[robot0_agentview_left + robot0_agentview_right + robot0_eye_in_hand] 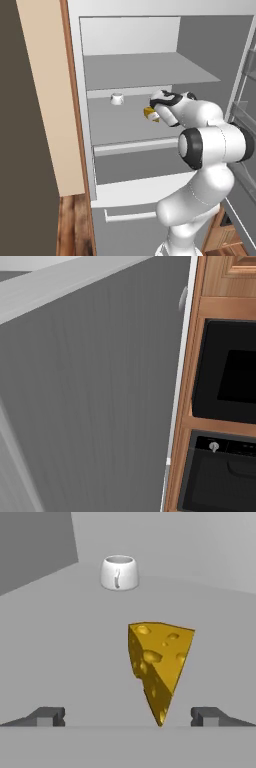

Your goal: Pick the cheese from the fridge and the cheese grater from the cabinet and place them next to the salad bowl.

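My fingers (128, 716) spread wide, holding nothing. Cheese (159, 664) stands on middle shelf of fridge (125, 125), between my two tips, closer to right one. Small white cup (119, 572) further back on same shelf. Fridge door open.

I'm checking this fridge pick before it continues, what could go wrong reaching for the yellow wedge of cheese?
The yellow-orange holed cheese wedge sits right of centre between the open gripper fingertips, so one finger may nudge it first and tip it. Pushing deeper could slide it toward the small white cup behind it.
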